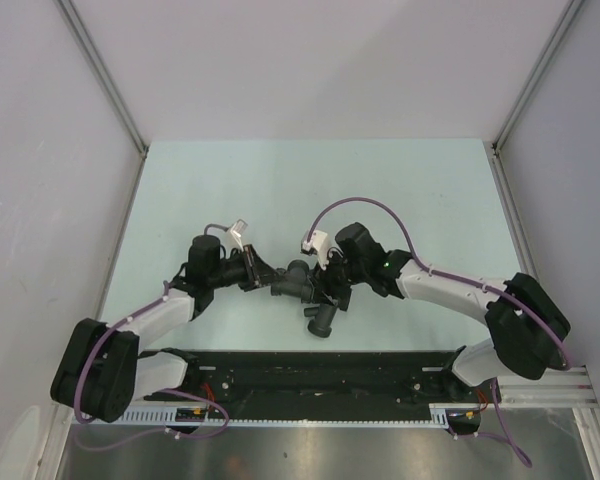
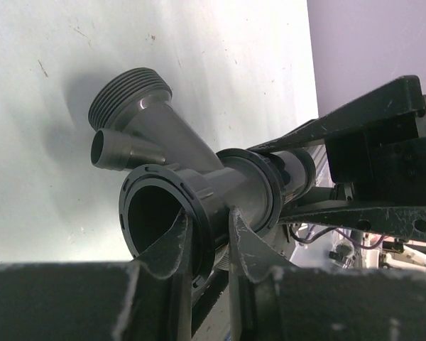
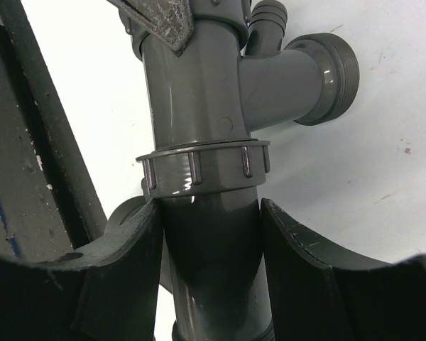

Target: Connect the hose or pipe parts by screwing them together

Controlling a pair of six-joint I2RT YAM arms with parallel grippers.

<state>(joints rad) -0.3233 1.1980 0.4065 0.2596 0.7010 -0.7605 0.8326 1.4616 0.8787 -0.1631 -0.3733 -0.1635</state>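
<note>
From above, the branched fitting [image 1: 296, 280] hangs over the pale table [image 1: 310, 180], a little toward 6 o'clock from its centre. The left gripper [image 1: 258, 270] is at its 9 o'clock and the right gripper [image 1: 332, 285] at its 3 o'clock, so the two arms face each other along one line. In the left wrist view, the left gripper is narrowed onto the flanged rim [image 2: 156, 177] at the fitting's open mouth, one finger on each side of that rim. The threaded port [image 2: 131, 89] points toward 11 o'clock and the small barbed port [image 2: 117, 149] toward 9 o'clock, both clear of the table below. In the right wrist view, the right gripper clamps the straight tube [image 3: 213, 234], its fingers pressed to the tube's 9 and 3 o'clock sides. They sit just under the ribbed nut [image 3: 202, 167], which rings the joint, and the fitting's body runs on toward 12 o'clock. The step in hand appears to be the screwing itself: the parts are in line and meet at the nut, though how far its thread has run on cannot be told. The next move probably calls for one gripper to hold firm while the other turns about the shared axis, with both parts kept straight so the thread does not cross.
</note>
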